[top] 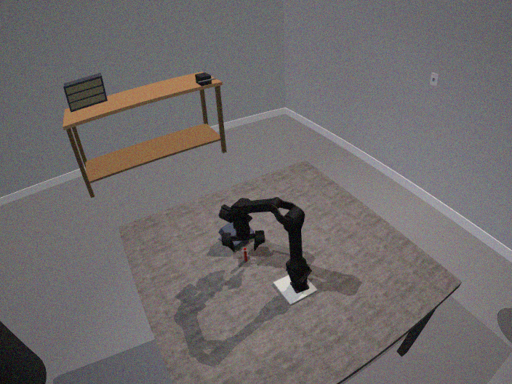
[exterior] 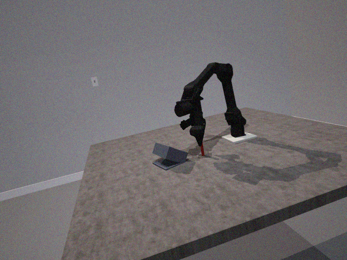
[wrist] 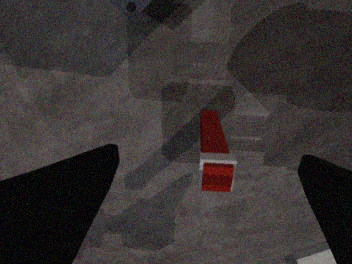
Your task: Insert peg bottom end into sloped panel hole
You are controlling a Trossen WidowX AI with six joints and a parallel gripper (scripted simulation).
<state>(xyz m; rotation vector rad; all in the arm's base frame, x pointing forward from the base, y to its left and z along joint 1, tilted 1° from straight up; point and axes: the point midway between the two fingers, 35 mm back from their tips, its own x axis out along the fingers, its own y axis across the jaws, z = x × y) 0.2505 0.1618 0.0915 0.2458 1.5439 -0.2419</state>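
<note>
A red peg (top: 245, 256) (exterior: 202, 150) (wrist: 214, 132) stands upright on the table, with a white band near its top. Its top looks square in the wrist view. My gripper (top: 244, 249) (exterior: 200, 145) (wrist: 209, 158) is open and points down, with its fingertips at about the height of the peg's top. In the wrist view the peg's top shows between the two spread fingers, touching neither. The blue-grey sloped panel (top: 230, 228) (exterior: 176, 153) stands beyond the peg, partly behind the gripper in the top view. Its hole cannot be made out clearly.
The arm's base stands on a white plate (top: 285, 288) (exterior: 229, 138) on the table (top: 330, 330) (exterior: 125, 210). The panel's dark-edged base (exterior: 159, 166) lies close to the peg. A wooden shelf bench (top: 145, 97) stands away by the wall.
</note>
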